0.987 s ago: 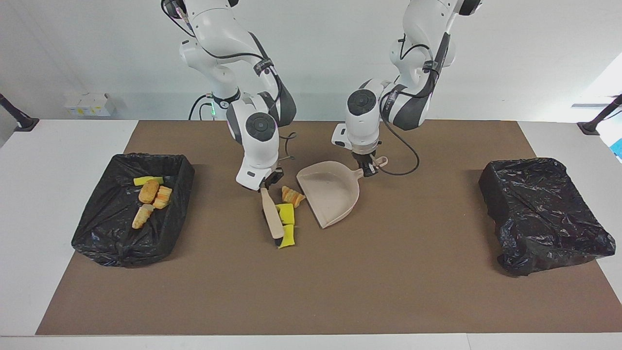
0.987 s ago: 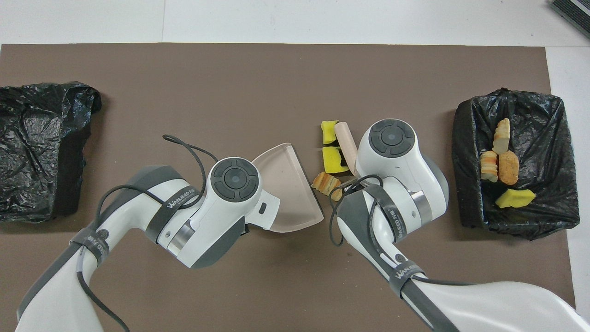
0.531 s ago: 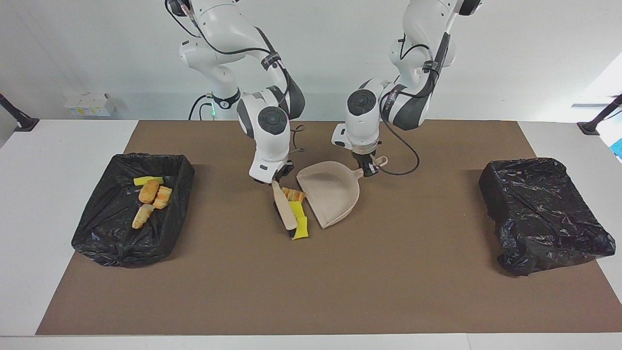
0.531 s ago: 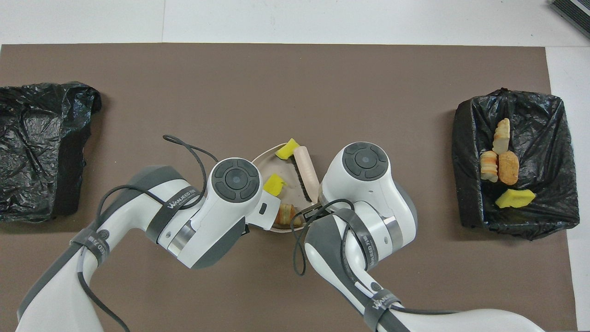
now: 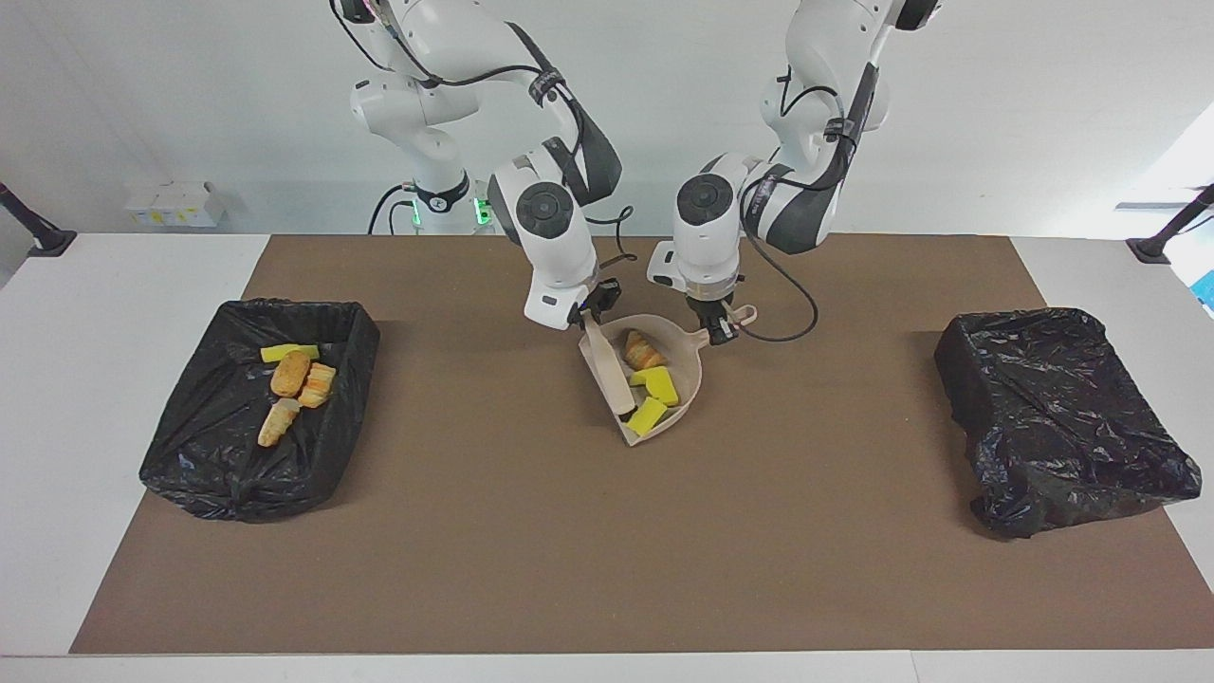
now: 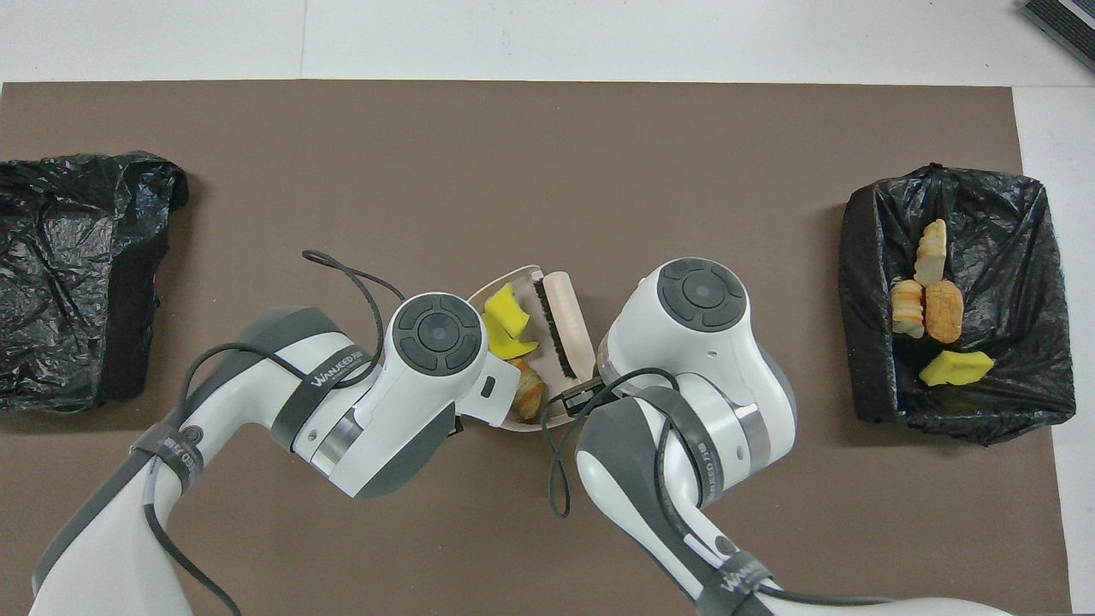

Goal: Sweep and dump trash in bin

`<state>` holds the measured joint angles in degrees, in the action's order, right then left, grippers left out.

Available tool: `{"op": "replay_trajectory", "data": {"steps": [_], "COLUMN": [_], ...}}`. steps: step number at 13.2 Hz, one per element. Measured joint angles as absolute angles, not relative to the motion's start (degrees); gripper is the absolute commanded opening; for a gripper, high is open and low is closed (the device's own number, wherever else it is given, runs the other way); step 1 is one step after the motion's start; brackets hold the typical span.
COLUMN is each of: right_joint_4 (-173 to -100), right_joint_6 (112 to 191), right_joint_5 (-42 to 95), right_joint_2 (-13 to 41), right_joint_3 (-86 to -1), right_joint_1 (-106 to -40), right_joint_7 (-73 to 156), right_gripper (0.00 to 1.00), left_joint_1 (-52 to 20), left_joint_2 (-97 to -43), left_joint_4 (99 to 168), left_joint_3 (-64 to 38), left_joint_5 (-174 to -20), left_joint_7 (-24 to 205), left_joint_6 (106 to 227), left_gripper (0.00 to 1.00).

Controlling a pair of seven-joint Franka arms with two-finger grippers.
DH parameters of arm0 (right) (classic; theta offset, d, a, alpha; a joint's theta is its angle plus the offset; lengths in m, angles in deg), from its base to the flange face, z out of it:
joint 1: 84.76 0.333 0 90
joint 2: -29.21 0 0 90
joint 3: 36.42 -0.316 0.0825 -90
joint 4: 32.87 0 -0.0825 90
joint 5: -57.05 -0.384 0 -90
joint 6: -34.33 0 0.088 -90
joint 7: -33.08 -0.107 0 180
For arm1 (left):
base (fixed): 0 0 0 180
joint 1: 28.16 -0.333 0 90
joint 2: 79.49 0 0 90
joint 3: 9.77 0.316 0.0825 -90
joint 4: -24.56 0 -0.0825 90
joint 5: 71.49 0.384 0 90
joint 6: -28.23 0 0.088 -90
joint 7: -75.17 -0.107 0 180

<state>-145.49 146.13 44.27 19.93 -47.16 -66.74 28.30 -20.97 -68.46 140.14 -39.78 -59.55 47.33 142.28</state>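
Observation:
A beige dustpan [image 5: 690,378] lies on the brown mat mid-table; it also shows in the overhead view [image 6: 517,274]. My left gripper [image 5: 721,325] is shut on its handle. My right gripper [image 5: 596,308] is shut on the beige brush [image 5: 609,375], whose black bristles [image 6: 547,325] rest inside the pan's mouth. Three trash pieces lie in the pan: a tan-orange bread lump [image 5: 643,351] and two yellow sponge bits [image 5: 659,382] [image 5: 648,415]. In the overhead view the sponge bits [image 6: 505,312] and the lump [image 6: 528,398] show; my left gripper is mostly hidden under its wrist, and my right gripper shows partly at the brush's end.
A black-lined bin [image 5: 353,353] at the right arm's end of the table holds several trash pieces [image 5: 291,373], also in the overhead view [image 6: 944,312]. A second black-lined bin [image 5: 1062,417] stands at the left arm's end.
My right gripper moved the brush toward the left arm's end, pushing the three trash pieces off the mat into the dustpan. The left gripper and the dustpan stayed in place.

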Motion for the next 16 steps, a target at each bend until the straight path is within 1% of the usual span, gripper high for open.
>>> {"op": "replay_trajectory", "data": {"steps": [3,6,10,13,16], "right_joint_4": [-145.4,-145.4,-144.7,-144.9,-145.4], "right_joint_6": [140.6,136.5,130.0,129.0,129.5], "right_joint_5": [44.2,44.2,44.6,45.0,45.0], "right_joint_2": [23.6,25.9,28.5,30.1,30.2], "right_joint_3": [-47.1,-46.9,-46.7,-46.7,-46.7], "right_joint_1": [-68.6,-69.0,-71.3,-71.5,-71.6], "right_joint_7": [28.9,28.9,28.9,28.9,28.9], "right_gripper": [0.00,0.00,0.00,0.00,0.00], "left_joint_1": [-21.2,-21.9,-24.8,-27.2,-27.7], "left_joint_2": [-68.4,-68.3,-68.3,-68.4,-68.5], "left_joint_4": [140.3,140.4,140.0,138.8,135.0], "left_joint_3": [-39.7,-39.6,-39.2,-37.9,-35.0], "left_joint_5": [-59.5,-59.4,-59.1,-59.0,-58.9], "left_joint_7": [44.2,39.9,27.1,17.4,10.1], "left_joint_6": [143.4,144.4,144.9,144.6,140.5], "left_gripper": [0.00,0.00,0.00,0.00,0.00]}}
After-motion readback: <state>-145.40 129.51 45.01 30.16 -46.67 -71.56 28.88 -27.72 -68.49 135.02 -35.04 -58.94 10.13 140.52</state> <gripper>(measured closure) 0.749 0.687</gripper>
